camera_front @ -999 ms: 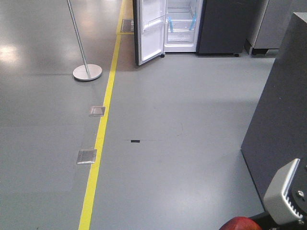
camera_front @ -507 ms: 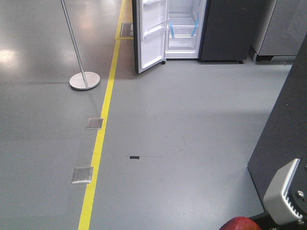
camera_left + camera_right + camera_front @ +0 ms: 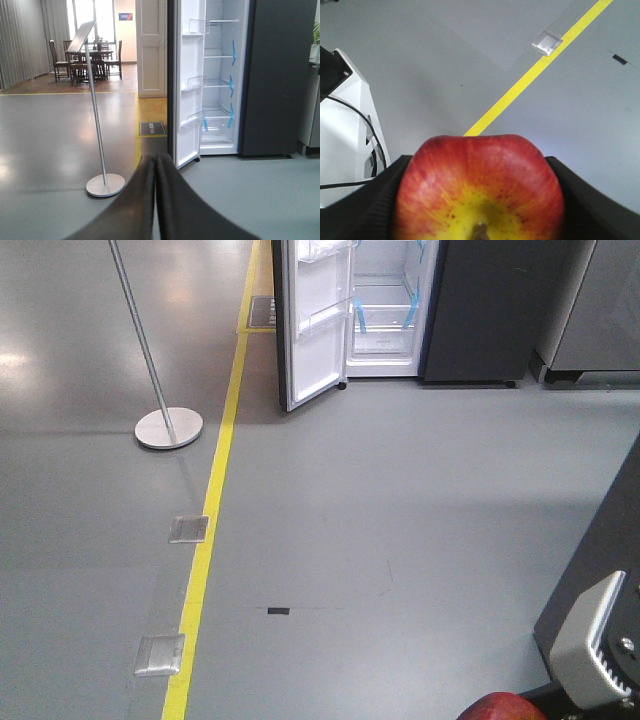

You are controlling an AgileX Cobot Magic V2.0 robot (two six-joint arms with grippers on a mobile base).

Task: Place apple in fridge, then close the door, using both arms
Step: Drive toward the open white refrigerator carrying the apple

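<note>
The fridge [image 3: 385,310] stands open far ahead across the floor, its white shelves marked with blue tape. Its door [image 3: 315,325] swings out to the left, white liner and clear bins showing. The left wrist view faces the fridge [image 3: 220,95] and door [image 3: 191,100]. My left gripper [image 3: 155,159] is shut with nothing between its dark fingers. My right gripper [image 3: 479,167] is shut on the apple [image 3: 480,190], red with a yellow stem dimple. The apple [image 3: 505,707] peeks in at the bottom of the front view.
A metal sign stand [image 3: 168,427] rises left of a yellow floor line [image 3: 215,500], which has two metal floor plates [image 3: 188,529] beside it. A dark cabinet [image 3: 605,570] fills the right edge. Grey units [image 3: 600,300] stand right of the fridge. Chairs and a table [image 3: 85,60] are far back.
The view has moved forward: the fridge, sign stand and floor marks have slid down the frame and look nearer. The dark cabinet has slid off to the right. The apple stays held.
</note>
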